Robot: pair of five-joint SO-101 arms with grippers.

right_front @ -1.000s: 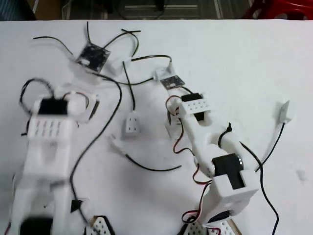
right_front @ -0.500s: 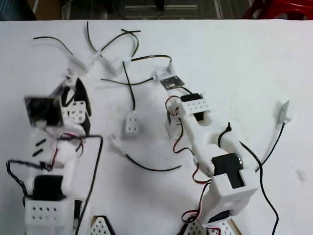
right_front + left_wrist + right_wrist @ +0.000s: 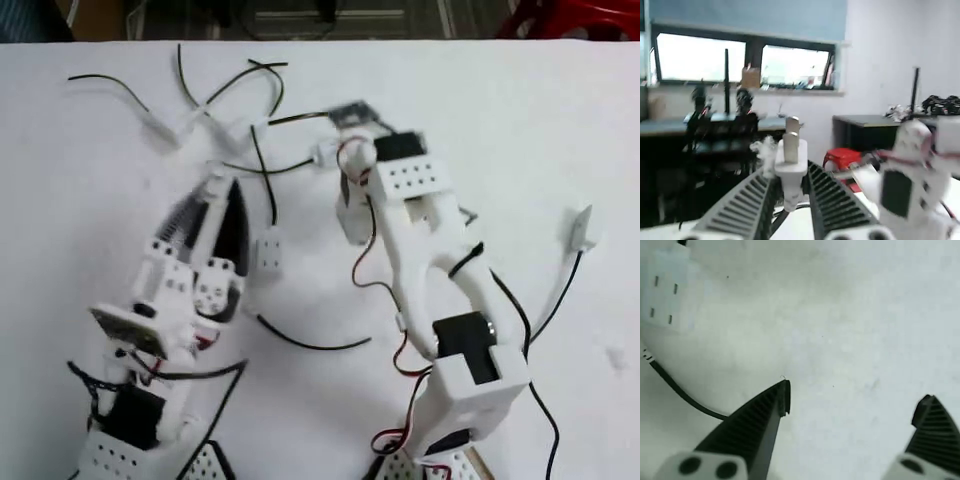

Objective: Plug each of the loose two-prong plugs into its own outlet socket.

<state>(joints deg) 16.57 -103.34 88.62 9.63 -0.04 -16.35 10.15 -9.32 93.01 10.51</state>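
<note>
My left gripper [image 3: 790, 172] is shut on a white two-prong plug [image 3: 789, 155], prongs pointing away from the wrist, held up off the table. From above, this left gripper [image 3: 217, 190] sits left of a white outlet socket [image 3: 268, 252] lying on the table. My right gripper [image 3: 856, 397] hangs open over bare table with nothing between its fingers, and the outlet socket [image 3: 664, 290] lies off to one side of it. The right arm [image 3: 415, 215] stretches to the table's middle. More loose plugs [image 3: 163, 131] with black leads lie at the back left.
Black cables [image 3: 305, 345] loop across the table's middle and back. A white plug piece [image 3: 581, 228] on a lead lies at the far right. A small connector [image 3: 329, 152] lies just left of the right arm's wrist. The white table [image 3: 500, 110] runs bare to the back right.
The left arm swung round and lifted; its gripper now points toward the table's middle with the plug in it. The right arm reached farther toward the back.
</note>
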